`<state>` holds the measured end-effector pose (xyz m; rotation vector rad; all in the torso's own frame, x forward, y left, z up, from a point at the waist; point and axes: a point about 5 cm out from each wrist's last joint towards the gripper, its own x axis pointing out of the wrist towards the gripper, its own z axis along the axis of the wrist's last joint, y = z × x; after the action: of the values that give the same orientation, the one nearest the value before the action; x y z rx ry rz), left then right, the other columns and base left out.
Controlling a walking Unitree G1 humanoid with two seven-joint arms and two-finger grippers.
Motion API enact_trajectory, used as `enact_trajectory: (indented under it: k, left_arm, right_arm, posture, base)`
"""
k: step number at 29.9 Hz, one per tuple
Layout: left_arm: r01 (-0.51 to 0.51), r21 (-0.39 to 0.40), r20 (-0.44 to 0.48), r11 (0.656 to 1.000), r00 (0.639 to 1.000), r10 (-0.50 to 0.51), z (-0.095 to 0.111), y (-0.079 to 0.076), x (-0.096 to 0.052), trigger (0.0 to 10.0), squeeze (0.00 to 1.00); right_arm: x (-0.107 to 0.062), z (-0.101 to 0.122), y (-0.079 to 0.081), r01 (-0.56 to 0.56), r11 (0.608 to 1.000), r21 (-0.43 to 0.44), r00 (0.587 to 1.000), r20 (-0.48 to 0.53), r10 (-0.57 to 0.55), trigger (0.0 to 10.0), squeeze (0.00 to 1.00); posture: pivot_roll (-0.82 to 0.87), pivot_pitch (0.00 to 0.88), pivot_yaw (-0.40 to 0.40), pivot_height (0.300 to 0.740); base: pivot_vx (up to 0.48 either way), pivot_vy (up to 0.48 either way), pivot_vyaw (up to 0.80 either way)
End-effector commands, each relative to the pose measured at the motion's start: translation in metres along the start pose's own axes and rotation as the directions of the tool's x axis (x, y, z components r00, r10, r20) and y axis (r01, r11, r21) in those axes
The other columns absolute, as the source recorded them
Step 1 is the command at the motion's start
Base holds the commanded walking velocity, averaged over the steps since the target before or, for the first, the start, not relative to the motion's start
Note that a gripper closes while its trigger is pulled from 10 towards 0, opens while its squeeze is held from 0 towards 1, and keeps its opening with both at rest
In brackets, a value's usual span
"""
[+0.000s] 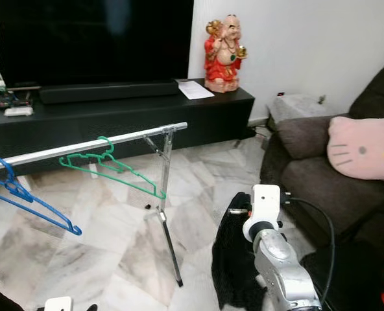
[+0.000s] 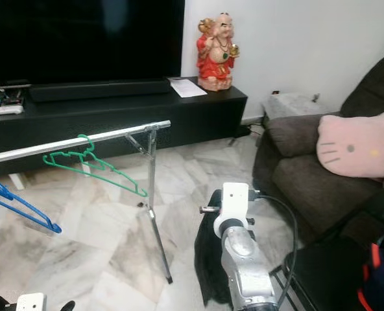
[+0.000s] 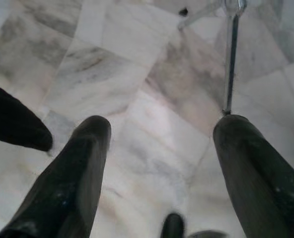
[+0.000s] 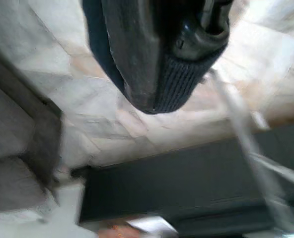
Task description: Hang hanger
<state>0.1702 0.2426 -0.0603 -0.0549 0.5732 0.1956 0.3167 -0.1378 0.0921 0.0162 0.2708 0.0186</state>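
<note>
Black knitted cloth [image 1: 234, 259] hangs from our right gripper [image 4: 157, 59], a dark garment draped below the raised silver right arm [image 1: 279, 265]. In the right wrist view the gripper's fingers are pressed onto a dark shape with a ribbed cuff edge; we cannot tell whether a hanger sits inside the cloth. To the left of that gripper and a little higher runs the silver metal clothes rail [image 1: 95, 144] on its thin upright leg [image 1: 168, 207], standing on the pale marble floor [image 1: 114, 253]. A green plastic hanger [image 1: 111, 165] hooks over the rail near its closer end, and a blue plastic hanger [image 1: 23, 197] hooks further along, away from the gripper. Beyond the rail stands a long black TV cabinet [image 1: 114, 113] carrying a red and gold laughing statue [image 1: 223, 55]. Right of the gripper sits a dark brown sofa [image 1: 322, 175] with a pink cat-face cushion [image 1: 364, 146]. Our left gripper [image 3: 157, 168] hangs low over the floor, its two black fingers [image 3: 72, 178] spread apart with nothing between them.
</note>
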Motion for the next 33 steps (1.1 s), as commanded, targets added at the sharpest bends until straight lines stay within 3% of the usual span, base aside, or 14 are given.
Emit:
enact_trajectory:
  k: [1,9,10,15,21,25,29,33]
  left_arm:
    - [-0.01,0.02,-0.007,1.0,1.0,0.011,-0.001,0.007,-0.002,10.0,0.0]
    - [-0.007,0.022,0.031,1.0,1.0,0.007,0.007,0.006,0.001,10.0,0.0]
    - [-0.005,0.028,0.047,1.0,0.999,0.003,0.011,0.005,0.002,10.0,0.0]
    - [0.002,0.046,0.1,0.999,0.995,-0.007,0.022,0.005,0.005,10.0,0.0]
    - [0.024,0.07,0.205,0.997,0.978,-0.037,0.038,-0.002,0.004,10.0,0.0]
    - [0.02,0.071,0.241,0.997,0.97,-0.037,0.041,-0.005,0.001,10.0,0.0]
    - [0.014,0.098,0.347,0.995,0.937,-0.047,0.057,-0.011,-0.006,10.0,0.0]
    - [0.002,0.125,0.417,0.992,0.907,-0.054,0.073,-0.015,-0.01,10.0,0.0]
  right_arm:
    - [0.002,0.014,0.003,-0.01,1.0,-0.003,0.999,0.053,0.01,10.0,0.0]
    - [0.006,0.013,-0.011,-0.014,0.999,-0.043,0.998,0.055,0.016,10.0,0.0]
    - [0.007,0.009,-0.021,0.0,0.999,-0.053,0.999,0.043,0.002,10.0,0.0]
    - [0.006,0.0,-0.037,0.045,0.997,-0.057,0.999,0.02,-0.044,10.0,0.0]
    - [0.004,-0.028,-0.068,0.103,0.993,-0.054,0.992,-0.064,-0.107,10.0,0.0]
    - [0.002,-0.041,-0.077,0.099,0.994,-0.047,0.99,-0.099,-0.103,10.0,0.0]
    - [-0.006,-0.075,-0.086,0.108,0.993,-0.041,0.976,-0.187,-0.114,10.0,0.0]
    - [-0.012,-0.092,-0.088,0.139,0.99,-0.029,0.963,-0.227,-0.142,10.0,0.0]
  posture:
    - [0.1,0.0,-0.065,0.74]
    - [0.1,0.0,-0.059,0.74]
    - [0.09,0.0,-0.054,0.74]
    - [0.1,0.0,-0.045,0.74]
    - [0.08,0.0,-0.038,0.74]
    - [0.08,0.0,-0.043,0.74]
    - [0.1,0.0,-0.061,0.74]
    - [0.13,0.0,-0.072,0.74]
  base:
    - [0.0,0.0,0.8]
    - [0.0,0.0,0.8]
    - [0.0,0.0,0.8]
    - [0.0,0.0,0.8]
    - [0.0,0.0,0.46]
    - [0.0,0.0,0.0]
    - [0.0,0.0,0.0]
    - [0.0,0.0,0.0]
